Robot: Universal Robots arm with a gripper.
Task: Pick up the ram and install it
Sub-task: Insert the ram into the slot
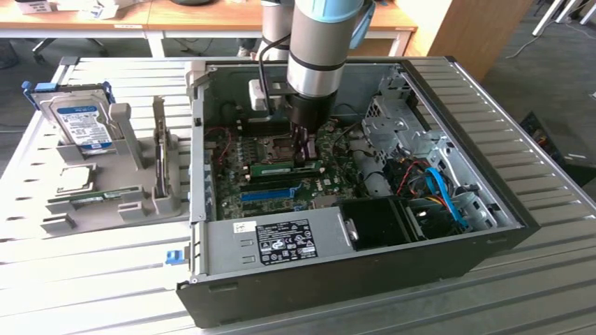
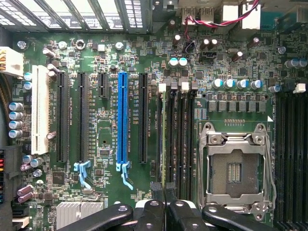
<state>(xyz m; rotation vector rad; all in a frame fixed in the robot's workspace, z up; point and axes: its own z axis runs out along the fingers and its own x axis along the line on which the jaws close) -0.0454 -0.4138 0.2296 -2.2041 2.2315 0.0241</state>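
Observation:
The ram (image 1: pixel 279 168) is a narrow green stick standing on edge in a memory slot of the motherboard (image 2: pixel 106 144), inside the open computer case (image 1: pixel 521 209). In the wrist view the ram (image 2: pixel 163 139) shows edge-on as a thin line running along the slot beside the empty processor socket (image 2: pixel 236 168). My gripper (image 1: pixel 303 158) reaches straight down into the case over the ram's end towards the exterior view's right. The two dark fingertips (image 2: pixel 158 188) sit close together on either side of the ram's top edge, and the gripper (image 2: pixel 164 190) is shut on it.
A grey holder (image 1: pixel 121 199) on the exterior view's left carries a blue-labelled hard drive (image 1: pixel 82 122), a square silver chip (image 1: pixel 75 178) and a green stick (image 1: pixel 91 200). Inside the case are a power supply (image 1: pixel 279 241), a black fan (image 1: pixel 382 220), cables (image 1: pixel 437 188) and a blue slot (image 2: pixel 122 118).

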